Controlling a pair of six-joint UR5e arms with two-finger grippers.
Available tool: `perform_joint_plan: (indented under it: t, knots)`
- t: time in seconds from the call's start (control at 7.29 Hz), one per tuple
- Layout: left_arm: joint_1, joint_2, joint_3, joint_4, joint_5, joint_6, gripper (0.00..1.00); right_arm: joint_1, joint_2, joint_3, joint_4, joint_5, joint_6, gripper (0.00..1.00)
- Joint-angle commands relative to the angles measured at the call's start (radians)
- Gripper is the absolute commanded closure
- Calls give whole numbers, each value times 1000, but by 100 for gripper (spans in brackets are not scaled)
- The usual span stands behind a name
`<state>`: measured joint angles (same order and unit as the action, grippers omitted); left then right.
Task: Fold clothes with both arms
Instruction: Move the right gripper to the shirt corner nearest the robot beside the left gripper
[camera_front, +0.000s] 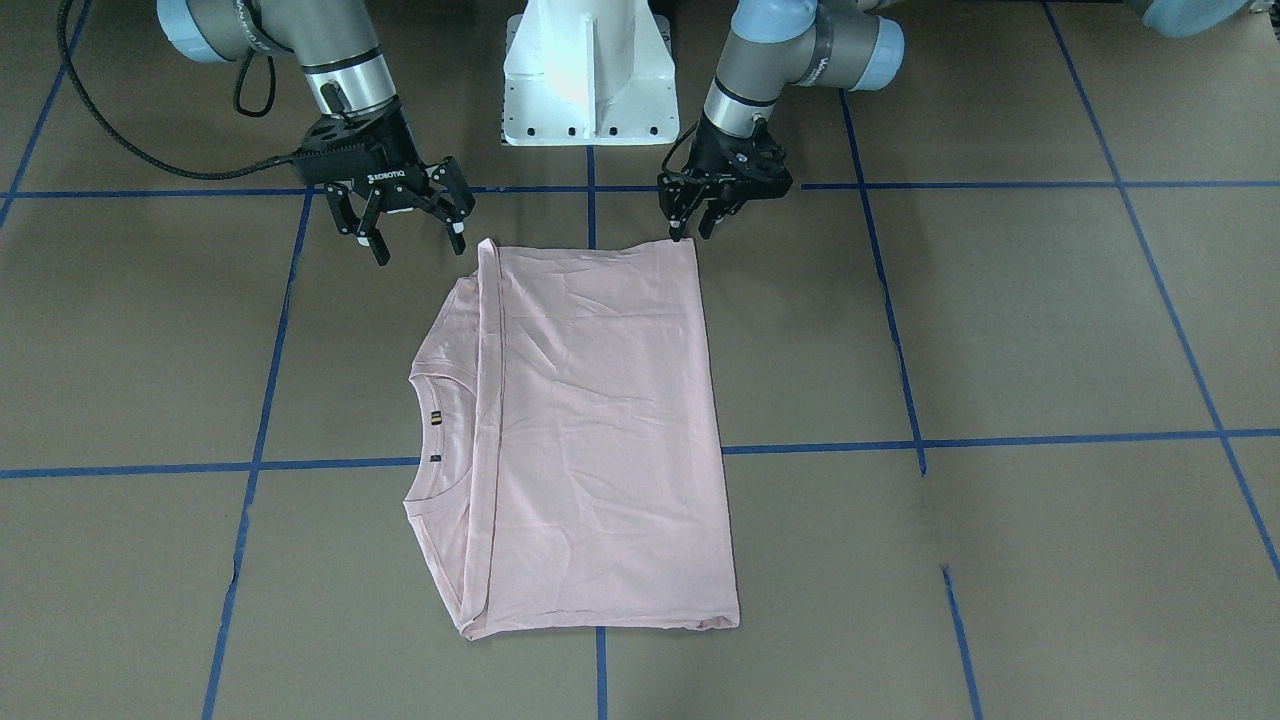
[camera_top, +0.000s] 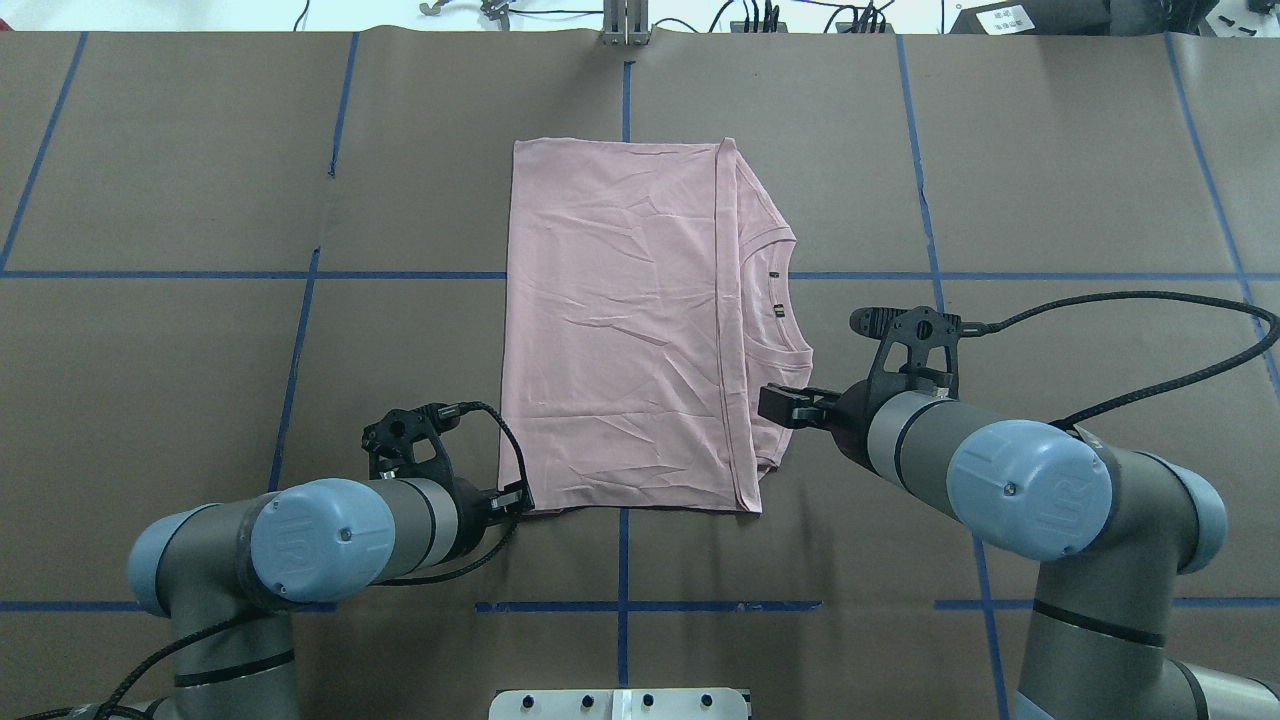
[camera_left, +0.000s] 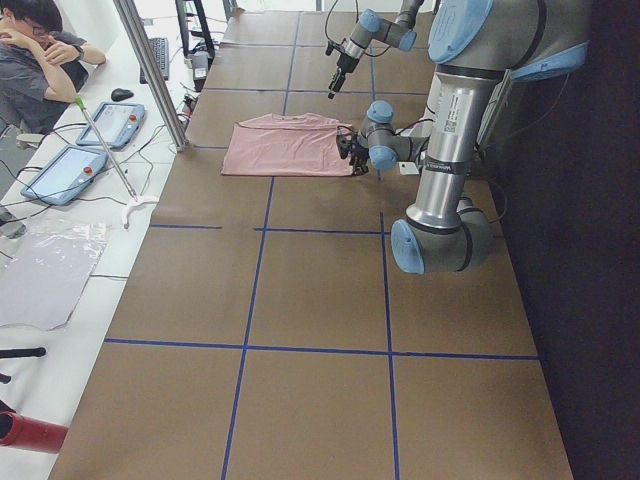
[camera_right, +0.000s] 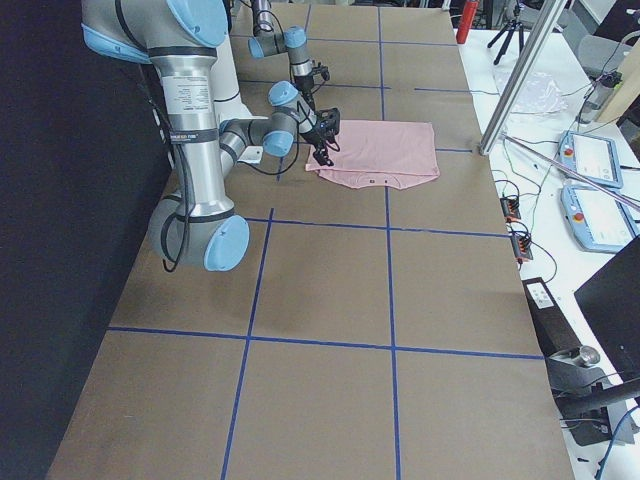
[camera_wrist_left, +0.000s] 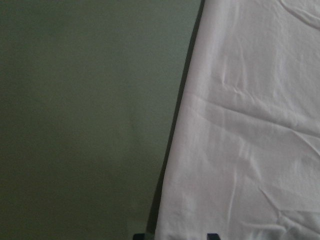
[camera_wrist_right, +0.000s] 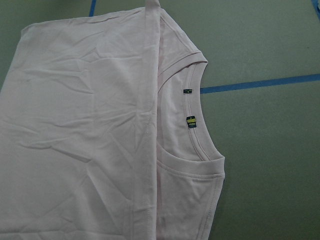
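Exterior front-facing view: folded T-shirt (camera_front: 600, 430) at centre; right pincer (camera_front: 420, 250) spread wide upper left, left pincer (camera_front: 691, 235) narrowly parted.

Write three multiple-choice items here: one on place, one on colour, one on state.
1. The T-shirt's collar lies toward: A) the robot's left B) the robot's right C) the far side.
2. The grid lines on the table are: A) blue B) red C) white.
3. The right gripper is: A) shut on the T-shirt B) out of view C) open, empty.
B: overhead, the collar faces the right arm. A: blue tape crosses the table. C: its jaws stand spread, holding nothing.
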<state>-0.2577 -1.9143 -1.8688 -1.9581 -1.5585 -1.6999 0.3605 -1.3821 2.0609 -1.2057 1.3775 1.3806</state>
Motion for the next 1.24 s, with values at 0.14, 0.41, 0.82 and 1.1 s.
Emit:
perform_joint_plan:
  t: [0.14, 0.41, 0.82, 1.1]
  knots:
    - [-1, -25, 43, -1, 0, 0, 51, 0, 0, -2, 0, 0, 0, 0]
    - [-1, -25, 45, -1, 0, 2, 52, 0, 0, -4, 0, 0, 0, 0]
    - [-1, -26, 43, -4, -2, 15, 100, 0, 0, -5, 0, 0, 0, 0]
    - [-11, -26, 42, -4, -2, 69, 100, -5, 8, -22, -5, -6, 33, 0]
